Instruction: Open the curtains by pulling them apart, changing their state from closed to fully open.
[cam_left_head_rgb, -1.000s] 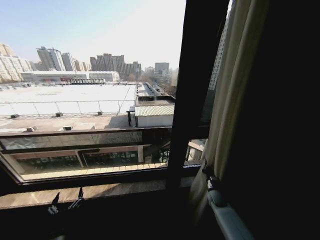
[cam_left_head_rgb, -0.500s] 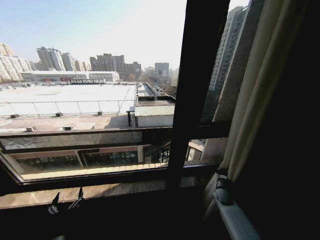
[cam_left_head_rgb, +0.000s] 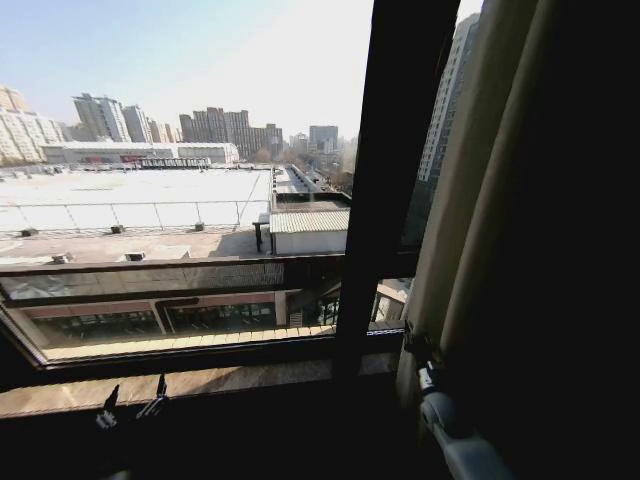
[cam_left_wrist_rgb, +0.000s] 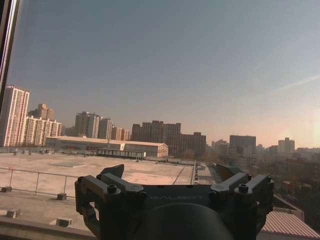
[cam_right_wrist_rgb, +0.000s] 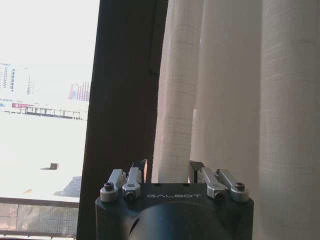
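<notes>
Since half a second ago, the curtains (cam_left_head_rgb: 470, 200) have swung back left toward the black window frame bar (cam_left_head_rgb: 385, 180), and the right gripper (cam_left_head_rgb: 418, 350) with them. City rooftops fill the far view through the bare glass on the left. Gathered at the right, the pleated panel hangs with its long axis vertical, leaning slightly. Right gripper fingers (cam_right_wrist_rgb: 138, 169) stand spread, one fold between them. Low at the near left, the left gripper (cam_left_head_rgb: 133, 402) waits with fingers open, pointing at the window.
</notes>
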